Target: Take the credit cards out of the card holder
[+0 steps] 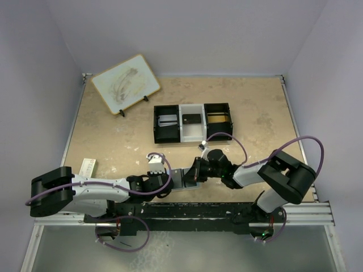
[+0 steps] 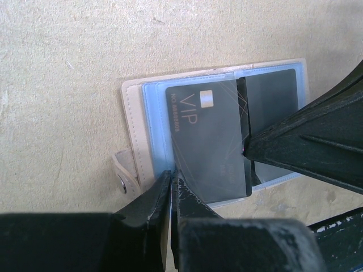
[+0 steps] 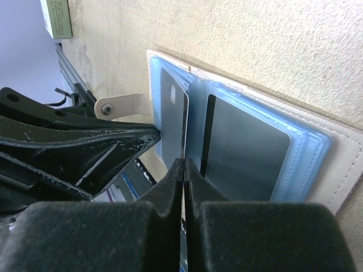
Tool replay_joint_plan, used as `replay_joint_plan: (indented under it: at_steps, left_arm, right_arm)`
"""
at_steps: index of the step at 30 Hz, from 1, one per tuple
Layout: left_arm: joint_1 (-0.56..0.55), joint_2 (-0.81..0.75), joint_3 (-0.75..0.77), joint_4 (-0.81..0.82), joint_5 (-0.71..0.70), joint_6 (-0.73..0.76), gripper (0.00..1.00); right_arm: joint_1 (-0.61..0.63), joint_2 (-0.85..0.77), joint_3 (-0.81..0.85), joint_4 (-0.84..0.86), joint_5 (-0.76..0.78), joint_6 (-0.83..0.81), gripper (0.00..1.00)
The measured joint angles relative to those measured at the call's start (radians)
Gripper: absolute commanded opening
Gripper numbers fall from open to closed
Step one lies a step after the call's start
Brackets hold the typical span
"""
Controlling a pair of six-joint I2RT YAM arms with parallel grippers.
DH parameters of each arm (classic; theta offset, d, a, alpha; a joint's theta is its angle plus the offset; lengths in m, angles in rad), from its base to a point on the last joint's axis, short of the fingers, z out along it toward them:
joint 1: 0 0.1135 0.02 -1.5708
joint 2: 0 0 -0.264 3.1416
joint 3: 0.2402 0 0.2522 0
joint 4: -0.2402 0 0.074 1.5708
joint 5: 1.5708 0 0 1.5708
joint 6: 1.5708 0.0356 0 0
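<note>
Bench (image 1: pixel 255 113) of pale speckled board fills most of your top view. The wood-framed whiteboard (image 1: pixel 125 83) stands at upper left. The three-compartment tray (image 1: pixel 156 123) lies at centre, above the arms.

At lower centre, between your two wrists, the card holder (image 1: pixel 180 178) lies open and flat on the bench, its pale-blue sleeves facing up.

Your left end effector (image 2: pixel 171 180) has its fingers pressed together. It pinches the holder's lower edge at the blue sleeve, low in the left wrist view.

Your right end effector (image 3: pixel 183 167) also has its fingers pressed together, gripping the thin edge of the dark credit card (image 2: pixel 207 147). That card is marked VIP and lies partly over the sleeves.

A second, grey credit card (image 3: pixel 244 153) sits in the pocket to its right.

The green-and-white box (image 1: pixel 87 166) lies at the left edge of the top view, well apart from the holder.
</note>
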Motion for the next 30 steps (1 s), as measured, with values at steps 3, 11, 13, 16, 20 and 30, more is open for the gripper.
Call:
replay_joint_plan:
  at_steps: [3, 11, 13, 16, 20, 30]
  left_arm:
    - [0.000, 0.000, 0.000, 0.000, 0.000, 0.000, 0.00]
    - [0.000, 0.001, 0.000, 0.000, 0.000, 0.000, 0.00]
    - [0.000, 0.001, 0.000, 0.000, 0.000, 0.000, 0.00]
    - [0.000, 0.001, 0.000, 0.000, 0.000, 0.000, 0.00]
    - [0.000, 0.001, 0.000, 0.000, 0.000, 0.000, 0.00]
    - [0.000, 0.006, 0.000, 0.006, 0.000, 0.000, 0.00]
  right_arm:
    - [0.000, -0.005, 0.000, -0.008, 0.000, -0.001, 0.00]
    - [-0.018, -0.101, -0.018, -0.061, 0.018, -0.012, 0.00]
    - [-0.020, -0.110, -0.021, -0.066, 0.019, -0.012, 0.00]
    - [-0.020, -0.111, -0.027, -0.070, 0.018, -0.012, 0.17]
    - [-0.020, -0.108, -0.031, -0.073, 0.018, -0.016, 0.33]
    - [-0.020, 0.014, 0.011, -0.001, -0.010, -0.042, 0.20]
